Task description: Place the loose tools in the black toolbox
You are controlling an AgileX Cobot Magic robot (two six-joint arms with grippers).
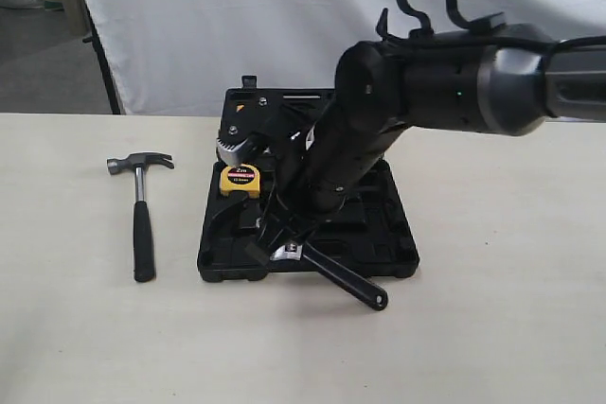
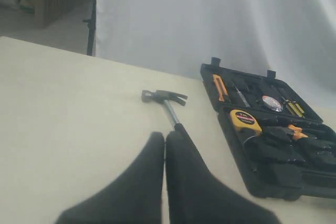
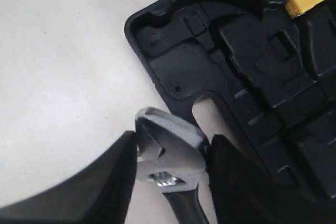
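Nearest: left gripper [image 2: 166, 141] over bare table [image 1: 511, 328] on the near left side. Its two black fingers are pressed together with only a hairline seam between them, and nothing is in them.

Near centre: adjustable wrench [image 1: 343, 279], silver head and black handle. The handle slants out to the near right, past the near edge of the case. Cannot tell whether its tip rests on the table.

Right gripper [image 3: 170, 146] reaches in from the right, across the middle. It is about half spread and clamped on the wrench head, one finger against each side. The head sits just at the near rim of the case, beside the handle slot [image 3: 210, 116].

Centre: black toolbox [image 1: 400, 254], lying open on the table. The base tray is nearer, and the lid is lying flat behind it on the far side. The arm hides much of it in the exterior view. The recesses closest to the wrench head hold nothing.

Left of the case, well apart from it: hammer [image 1: 142, 210] flat on the table. The black grip points near, and the steel claw head is at the far end.

Farther into the tray, left part: yellow tape measure [image 1: 240, 180] seated in a recess.

In the lid: orange-handled knife [image 2: 219, 87] and some yellow-and-black handles [image 2: 296, 109], too small to name. Pliers with orange grips [image 2: 291, 132] lie in the tray just right of the tape.

Farthest: white cloth backdrop [image 1: 189, 26] behind the table.
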